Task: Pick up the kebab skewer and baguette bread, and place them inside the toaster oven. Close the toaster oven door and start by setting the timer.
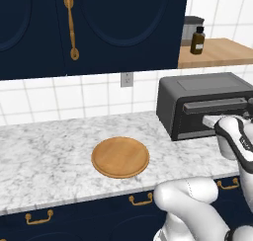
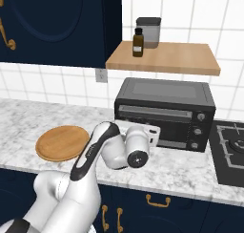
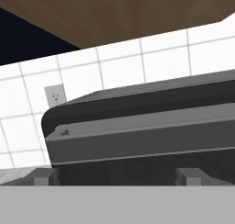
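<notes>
In the left base view the dark grey boxy toaster oven (image 1: 205, 104) sits at the far right of the white marble counter (image 1: 44, 151), with a round wooden board (image 1: 120, 157) to its left. In the right base view the two-finger gripper (image 2: 153, 132) is just in front of the oven's shut glass-fronted door (image 2: 162, 124). In the hand view the 2 fingertips (image 3: 42, 177) stand wide apart, jaws open and holding nothing, below the door's grey bar handle (image 3: 142, 138).

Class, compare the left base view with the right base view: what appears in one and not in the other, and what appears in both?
Left base view alone: the full length of the gold handle on the navy upper cabinet. Right base view alone: the three round knobs on the toaster oven's front and the stove burner beside it. Shared: the toaster oven with its door shut, the round wooden board, the brown bottle on the shelf, and the wall outlet.
</notes>
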Tool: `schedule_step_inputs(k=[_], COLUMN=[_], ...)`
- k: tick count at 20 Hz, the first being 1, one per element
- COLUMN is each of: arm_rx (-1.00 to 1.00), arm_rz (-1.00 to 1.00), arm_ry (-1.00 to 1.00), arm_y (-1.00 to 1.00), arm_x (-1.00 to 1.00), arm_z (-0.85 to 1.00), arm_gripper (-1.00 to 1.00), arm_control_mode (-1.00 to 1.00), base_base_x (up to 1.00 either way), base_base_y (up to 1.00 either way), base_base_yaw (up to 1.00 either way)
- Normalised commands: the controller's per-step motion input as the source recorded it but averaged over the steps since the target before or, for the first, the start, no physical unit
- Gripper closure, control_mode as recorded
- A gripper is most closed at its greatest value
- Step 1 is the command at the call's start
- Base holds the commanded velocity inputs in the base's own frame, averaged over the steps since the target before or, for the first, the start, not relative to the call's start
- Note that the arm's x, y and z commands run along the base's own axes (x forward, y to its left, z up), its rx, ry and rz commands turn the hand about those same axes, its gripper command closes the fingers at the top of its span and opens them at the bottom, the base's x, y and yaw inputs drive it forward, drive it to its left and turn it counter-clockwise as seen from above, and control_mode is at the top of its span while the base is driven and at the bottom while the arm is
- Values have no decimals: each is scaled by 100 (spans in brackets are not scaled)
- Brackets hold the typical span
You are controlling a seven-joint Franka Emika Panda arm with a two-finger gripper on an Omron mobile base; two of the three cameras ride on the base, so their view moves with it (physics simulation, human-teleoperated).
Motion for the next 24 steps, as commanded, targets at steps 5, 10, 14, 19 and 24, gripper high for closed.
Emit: schedule_step_inputs(k=[5,10,14,19,24], arm_rx=[-3,-6,-9,-4,0], arm_rz=[0,0,0,2,0], arm_ry=[0,0,0,-5,-14], arm_y=[-49,-72,-74,-64,-47], arm_x=[-25,-46,-15,-2,0], arm_z=[44,12,0,-2,-2], arm_gripper=[-100,-100,-100,-100,-100], arm_control_mode=[-100,-100,-100,-100,-100], base_base_x=[0,0,0,0,0], base_base_y=[0,0,0,0,0], base_base_yaw=[0,0,0,0,0])
